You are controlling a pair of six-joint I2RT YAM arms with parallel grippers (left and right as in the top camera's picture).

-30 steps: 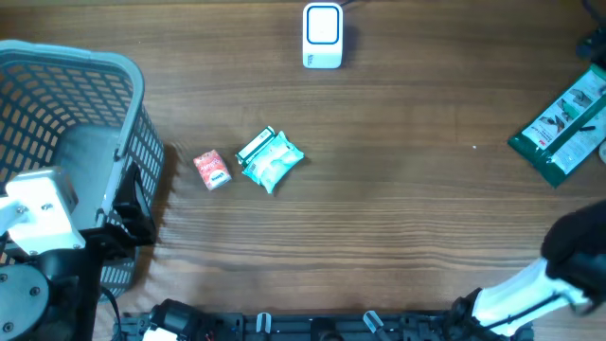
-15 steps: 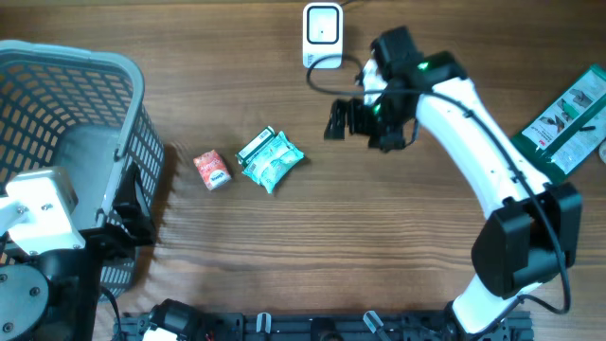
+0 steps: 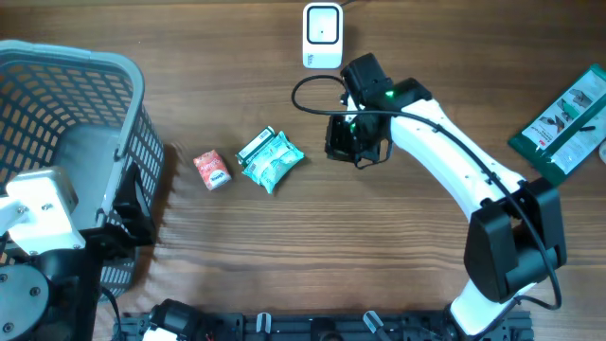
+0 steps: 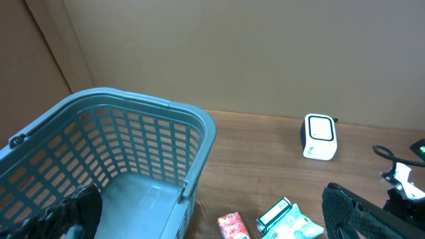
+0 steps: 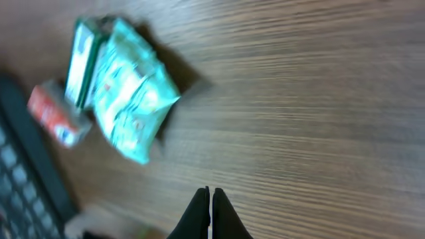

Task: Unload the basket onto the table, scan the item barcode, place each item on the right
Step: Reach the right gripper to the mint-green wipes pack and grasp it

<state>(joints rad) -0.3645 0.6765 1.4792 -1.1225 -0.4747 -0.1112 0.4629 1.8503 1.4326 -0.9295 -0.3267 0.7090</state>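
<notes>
A teal packet (image 3: 275, 163) lies mid-table, with a green-and-white box (image 3: 254, 147) against its left side and a small red packet (image 3: 212, 170) further left. The white scanner (image 3: 322, 36) stands at the far edge. My right gripper (image 3: 333, 142) hovers just right of the teal packet, shut with nothing between its fingers (image 5: 210, 199). The right wrist view shows the teal packet (image 5: 129, 109) up and left of the fingertips. At the left, my left gripper (image 4: 212, 222) stands wide open by the basket, empty.
A blue-grey mesh basket (image 3: 95, 66) fills the left side of the table. A green printed package (image 3: 563, 123) lies at the right edge. A cable loops from the right arm near the scanner.
The right arm swung in from the upper right to beside the teal packet, and its jaws closed. The left arm and the items stayed put.
</notes>
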